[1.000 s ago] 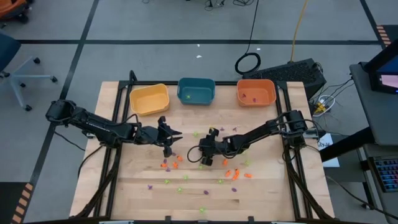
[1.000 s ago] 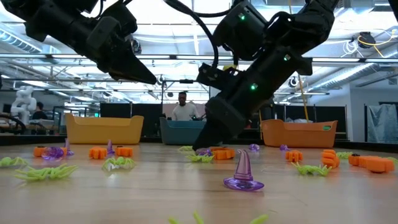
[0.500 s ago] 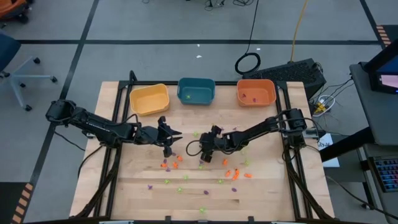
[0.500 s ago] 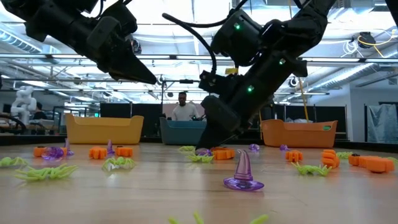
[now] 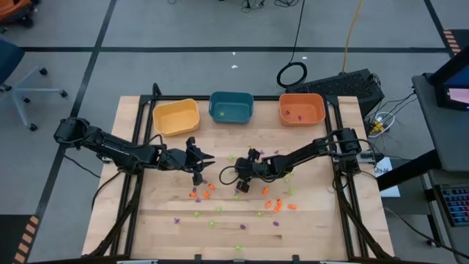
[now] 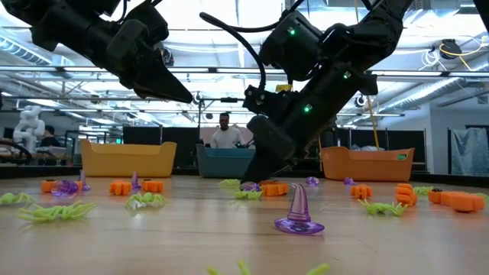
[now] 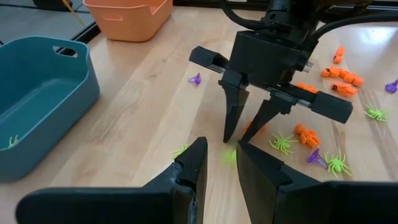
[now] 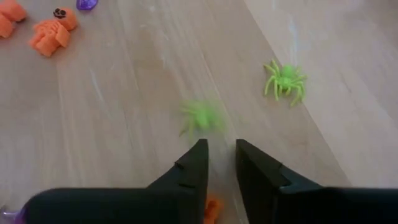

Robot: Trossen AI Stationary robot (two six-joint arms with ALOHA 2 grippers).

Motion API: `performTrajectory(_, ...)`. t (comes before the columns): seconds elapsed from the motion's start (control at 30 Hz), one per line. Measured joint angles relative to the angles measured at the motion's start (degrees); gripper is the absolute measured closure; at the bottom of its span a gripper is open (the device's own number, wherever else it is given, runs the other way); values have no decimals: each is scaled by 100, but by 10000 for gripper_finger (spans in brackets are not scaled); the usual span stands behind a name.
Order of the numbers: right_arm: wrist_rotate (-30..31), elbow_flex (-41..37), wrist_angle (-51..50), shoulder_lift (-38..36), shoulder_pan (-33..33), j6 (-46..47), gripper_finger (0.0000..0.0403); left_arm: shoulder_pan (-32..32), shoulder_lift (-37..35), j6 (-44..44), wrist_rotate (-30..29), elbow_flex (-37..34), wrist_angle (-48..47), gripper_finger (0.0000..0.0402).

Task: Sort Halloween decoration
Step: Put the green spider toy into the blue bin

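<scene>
Most of the Halloween decoration (image 5: pixel 275 204) lies scattered mid-frame on the worktop (image 5: pixel 146 220), few pieces binned, so sorting is barely begun; the right hand (image 5: pixel 240 187), fingers narrowed near a green spider (image 8: pixel 202 116), and the raised, slightly parted left hand (image 5: pixel 197 176) hold nothing visible.

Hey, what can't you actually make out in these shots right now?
- Right claw: whether it pinches anything; its finger bases run off the right wrist view's edge.
- Green spider just ahead of it: blurred.
- Orange bin contents: too small in the high view.
- Left claw: nothing visible between its narrow gap.
</scene>
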Motion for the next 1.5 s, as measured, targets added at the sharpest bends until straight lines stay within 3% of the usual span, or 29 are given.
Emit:
performTrajectory(0.27, 4, 0, 42, 7, 0, -129, 393, -2, 2, -2, 2, 0, 0, 314)
performTrajectory(0.4, -49, -17, 261, 14, 23, -216, 399, 0, 0, -2, 2, 0, 0, 314)
performTrajectory(0.53, -166, -20, 782, 33, 102, -256, 368, 0, 2, -3, 2, 0, 0, 314)
performTrajectory(0.83, -155, -12, 1427, 256, 186, -738, 229, 0, 2, -2, 2, 0, 0, 314)
performTrajectory(0.97, -142, -11, 1929, 558, 186, -1162, 185, -2, 2, -28, 4, 0, -2, 314)
performTrajectory(1.13, -131, -6, 2408, 795, 165, -1482, 174, -28, 2, -22, 4, 0, 0, 314)
performTrajectory(1.5, -407, 7, 2106, 719, 149, -1137, 210, -35, 2, 9, 4, 0, 0, 314)
